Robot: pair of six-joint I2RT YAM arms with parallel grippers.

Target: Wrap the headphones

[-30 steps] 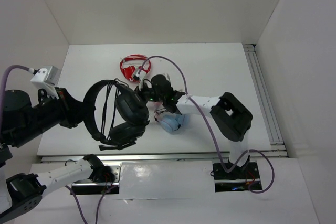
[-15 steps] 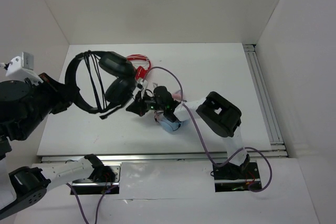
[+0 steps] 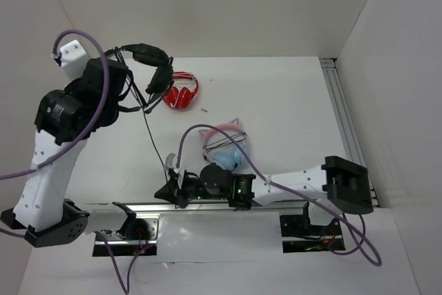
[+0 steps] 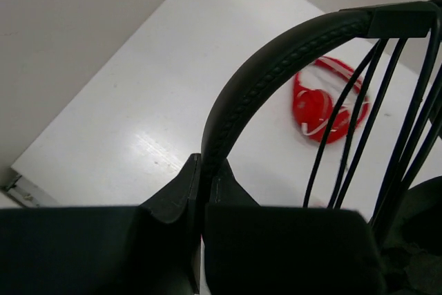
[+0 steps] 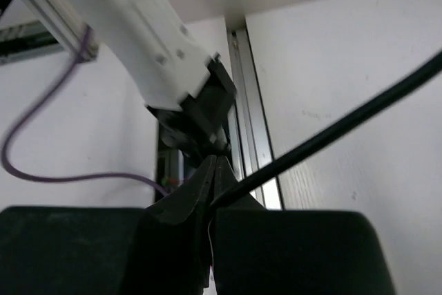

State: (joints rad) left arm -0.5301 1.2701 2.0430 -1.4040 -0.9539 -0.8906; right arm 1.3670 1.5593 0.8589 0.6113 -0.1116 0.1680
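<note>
Two grippers are clamped tight: the left gripper [image 4: 205, 179] pinches the headband of the headphones [image 3: 161, 74], held high above the table [image 3: 290, 101] at its far left; their cable [image 3: 148, 129] drops to the right gripper [image 5: 213, 179], which nips it at the near edge.

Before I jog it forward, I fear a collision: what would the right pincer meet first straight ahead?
Probably the left arm's black-and-white joint, right ahead of the right pincer; depth is unclear.
</note>
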